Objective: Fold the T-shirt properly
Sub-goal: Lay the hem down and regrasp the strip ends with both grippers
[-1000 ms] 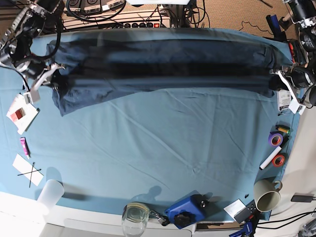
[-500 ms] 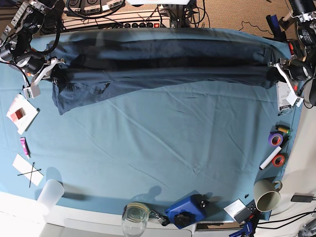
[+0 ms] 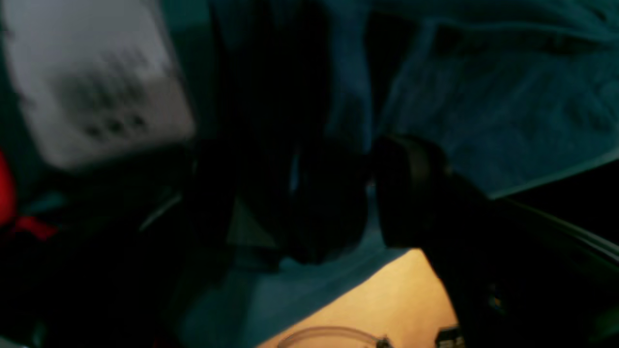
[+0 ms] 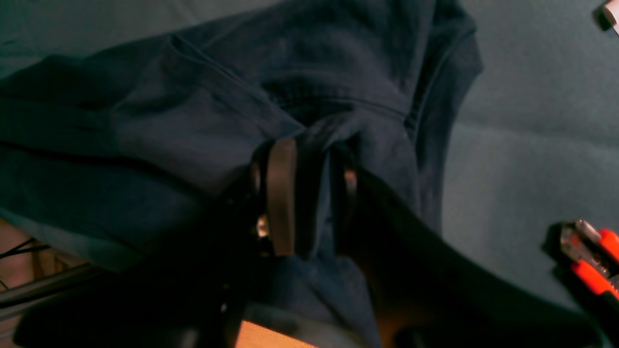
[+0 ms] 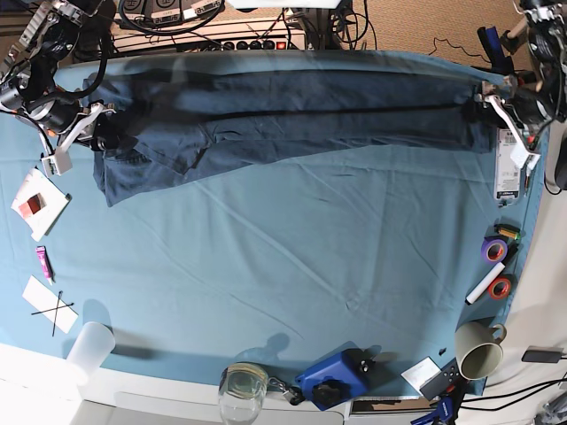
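The dark navy T-shirt (image 5: 292, 115) lies stretched in a long band along the far side of the teal tablecloth (image 5: 292, 266), with one sleeve end sagging at the left (image 5: 133, 173). My right gripper (image 4: 314, 193) sits at the shirt's left end (image 5: 89, 133). Its fingers (image 4: 280, 193) stand a little apart with a loose fold of the T-shirt (image 4: 203, 111) between them. My left gripper (image 5: 503, 102) is at the shirt's right end near the far table edge, open. The left wrist view is dark and blurred; two fingers show beside the shirt (image 3: 483, 96).
A white printed label (image 5: 507, 173), tape rolls (image 5: 494, 249), a marker and a mug (image 5: 478, 350) line the right edge. A glass (image 5: 242, 385), a blue device (image 5: 332, 376) and a plastic cup (image 5: 90, 345) stand along the front. Paper cards (image 5: 37, 199) lie at left; an orange knife (image 4: 590, 261) lies near the right gripper.
My left gripper moved toward the far edge and both grippers' jaws spread. The shirt's raised upper fold dropped flat onto the table, and the band now lies narrower.
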{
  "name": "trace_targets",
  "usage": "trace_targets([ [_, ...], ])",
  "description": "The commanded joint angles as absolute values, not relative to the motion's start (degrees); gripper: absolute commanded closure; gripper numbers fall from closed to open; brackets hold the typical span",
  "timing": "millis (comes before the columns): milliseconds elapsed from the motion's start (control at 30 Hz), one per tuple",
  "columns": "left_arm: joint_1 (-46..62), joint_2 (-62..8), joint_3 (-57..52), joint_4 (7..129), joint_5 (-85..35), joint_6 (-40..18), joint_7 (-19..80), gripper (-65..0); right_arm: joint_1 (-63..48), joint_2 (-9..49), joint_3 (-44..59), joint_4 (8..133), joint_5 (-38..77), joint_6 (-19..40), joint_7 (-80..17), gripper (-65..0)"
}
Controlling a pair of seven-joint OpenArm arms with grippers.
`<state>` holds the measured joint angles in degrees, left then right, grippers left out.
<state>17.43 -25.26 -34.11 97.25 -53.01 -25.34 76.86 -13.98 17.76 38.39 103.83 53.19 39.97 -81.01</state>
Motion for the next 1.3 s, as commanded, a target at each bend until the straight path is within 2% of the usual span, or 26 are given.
trace_targets([
  [0,17.4,-25.2,-34.3,98.0,-53.5,-25.3,77.1,-44.0,-13.6,18.7,38.9,104.6,54.2,40.0,-80.0,-13.2],
  [200,17.3,-21.1,-34.3,97.9,-53.5,-25.3,75.8,-43.5,-13.6,18.7,38.9,104.6,54.2,40.0,-80.0,-13.2],
  [267,17.3,-20.8,-34.3,97.6,-52.1,-25.1,76.1,-39.3,-13.6,18.7,38.9,104.6,54.2,40.0,-80.0,-13.2],
  [367,17.4,-20.8,-34.3,97.2,-49.9,-23.3,75.9,-25.8,-13.6,18.7,38.9,104.6,54.2,40.0,-80.0,-13.2],
  [500,17.3,-20.9,-34.3,97.2,-50.4,-23.3,75.8,-0.2,-13.6,18.7,38.9,104.6,54.2,40.0,-80.0,-13.2],
  [800,17.3,-21.3,-34.7,101.4,-50.3,-23.6,75.5,0.0,-13.6,18.7,38.9,104.6,54.2,40.0,-80.0,-13.2],
  [1033,17.5,-23.2,-40.5,105.1,-47.1,-23.3,73.7,0.0,-13.6,18.7,38.9,104.6,54.2,40.0,-79.2,-13.2],
  [1133,18.0,-25.0,-40.5,105.2,-53.6,-24.2,74.9,0.0,-13.6,18.7,38.9,104.6,54.6,40.0,-77.2,-13.2],
  [1267,18.2,-24.6,-40.5,106.5,-65.4,-29.8,78.6,0.0,-13.3,18.7,38.9,104.6,54.6,40.0,-75.9,-13.2],
])
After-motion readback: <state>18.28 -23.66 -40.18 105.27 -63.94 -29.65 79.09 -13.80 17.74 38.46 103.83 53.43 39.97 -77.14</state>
